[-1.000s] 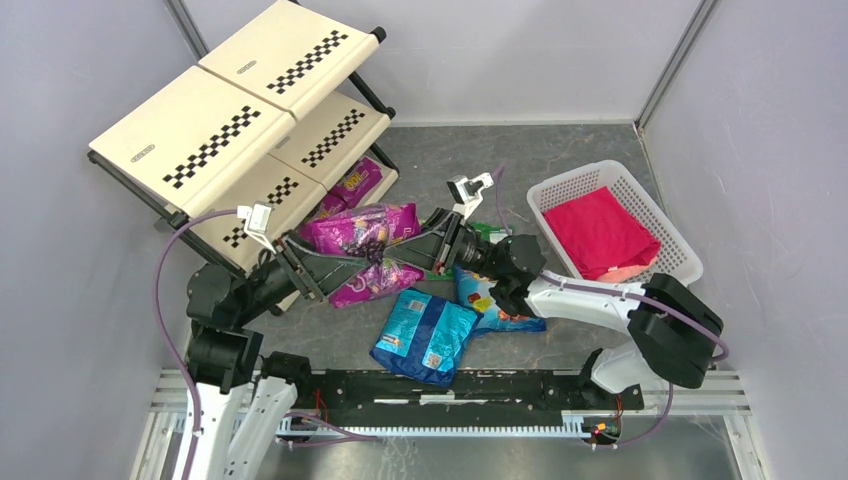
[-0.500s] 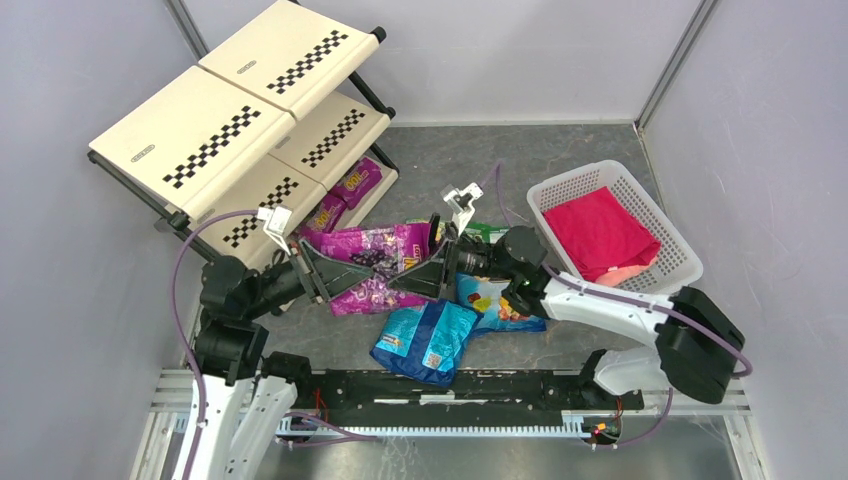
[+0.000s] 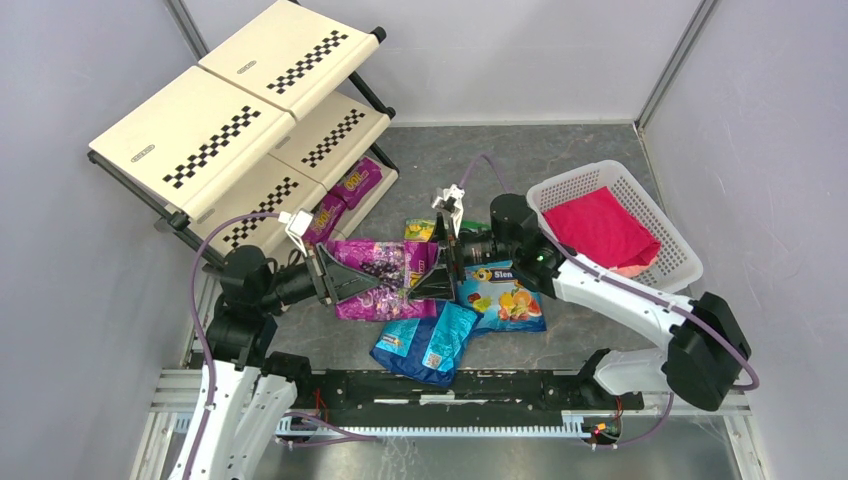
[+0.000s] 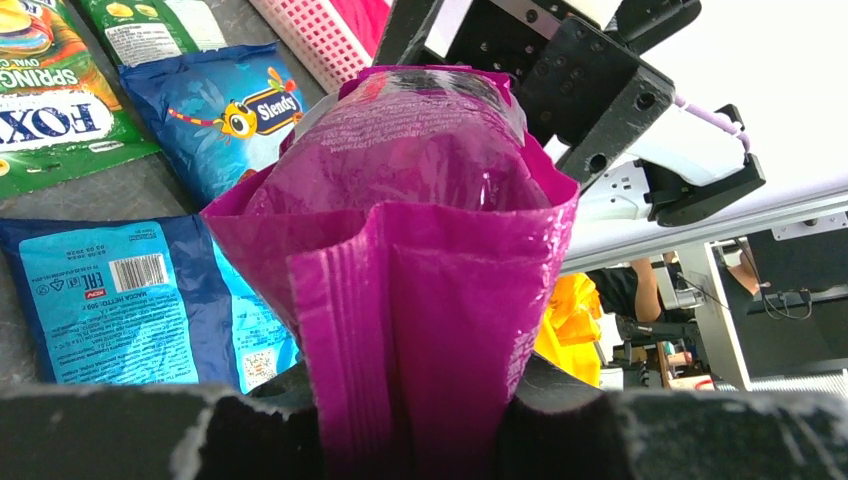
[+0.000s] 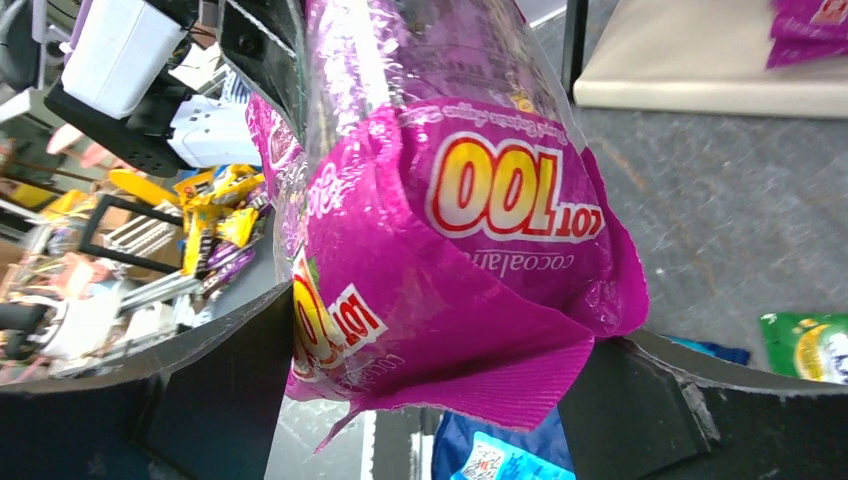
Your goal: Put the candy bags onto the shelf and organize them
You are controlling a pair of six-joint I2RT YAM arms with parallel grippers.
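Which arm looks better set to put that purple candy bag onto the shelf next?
Left, likely. The left claw is shut on the purple bag, and the shelf stands on that side. The right claw stands open around the bag's other end, farther from the shelf.

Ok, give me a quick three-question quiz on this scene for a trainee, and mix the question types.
1. True or false: the left gripper is shut on one end of a magenta bag.
2. What lies in the white basket? A) a red cloth B) a bottle C) nothing
3. Fill in: the shelved magenta bags lie on the ___ tier of the shelf.

Key: 1 true; 2 A; 3 bottom.
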